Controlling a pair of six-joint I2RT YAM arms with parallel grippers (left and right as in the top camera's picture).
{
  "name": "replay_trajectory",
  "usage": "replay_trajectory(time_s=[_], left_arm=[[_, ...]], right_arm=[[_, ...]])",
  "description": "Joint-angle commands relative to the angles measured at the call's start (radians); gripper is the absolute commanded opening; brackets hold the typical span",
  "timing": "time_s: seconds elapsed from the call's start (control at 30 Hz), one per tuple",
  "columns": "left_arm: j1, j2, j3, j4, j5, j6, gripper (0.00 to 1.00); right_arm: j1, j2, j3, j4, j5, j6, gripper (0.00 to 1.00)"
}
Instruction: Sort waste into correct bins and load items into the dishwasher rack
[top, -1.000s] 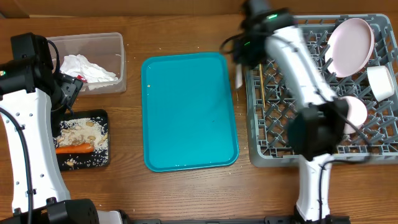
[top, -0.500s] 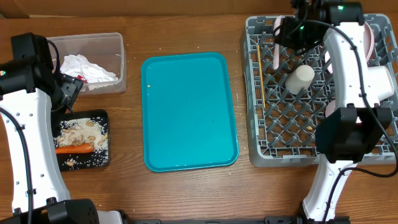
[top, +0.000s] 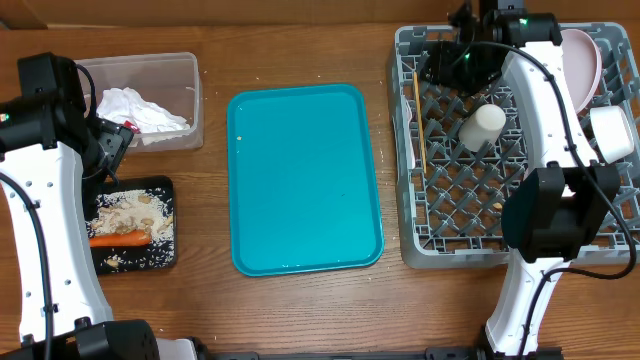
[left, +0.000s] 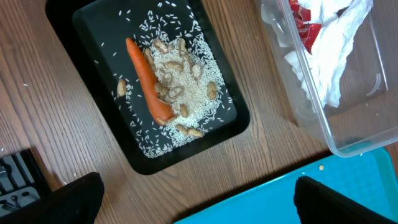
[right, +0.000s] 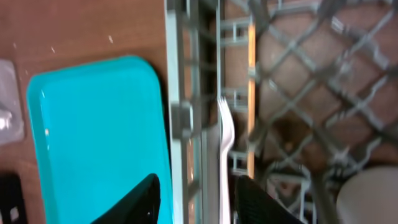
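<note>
**I let go of the fork**

My right end effector was shut tight a moment ago. Now its jaws are partly apart. The white fork sits loose between them, inside the grey rack, just by its wall. So I think the fork is loaded. My left end effector is wide and holds nothing. The black tray with the carrot lies just ahead of it.

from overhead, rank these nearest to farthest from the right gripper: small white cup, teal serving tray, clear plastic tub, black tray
1. small white cup, in the grey plastic rack, just beside the right gripper.
2. teal rectangular serving tray, at the table's centre.
3. clear rectangular plastic tub, far left, at the back.
4. shallow black rectangular tray, far left, nearer the front.
</note>
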Motion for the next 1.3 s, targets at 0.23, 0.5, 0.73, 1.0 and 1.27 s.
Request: replay_trajectory(time_s=[0.23,0.5,0.73,1.0,1.27], left_arm=[[0.003,0.004,-0.001,-0.002,-0.010,-0.018,1.00],[0.003,0.004,-0.001,-0.002,-0.011,-0.018,1.00],[0.003,0.004,-0.001,-0.002,-0.011,-0.018,1.00],[0.003,0.004,-0.001,-0.002,-0.011,-0.018,1.00],[0.003,0.004,-0.001,-0.002,-0.011,-0.018,1.00]], right_arm=[[0.006,-0.252,0.026,-0.202,0.066,0.060,0.78],[0.039,-0.494,0.019,-0.463,0.211,0.082,0.80],[0.137,-0.769,-0.188,-0.462,0.263,0.148,0.81],[0.169,-1.056,-0.499,-0.463,0.160,0.187,1.00],[0.169,-1.094,-0.513,-0.462,0.088,0.187,1.00]])
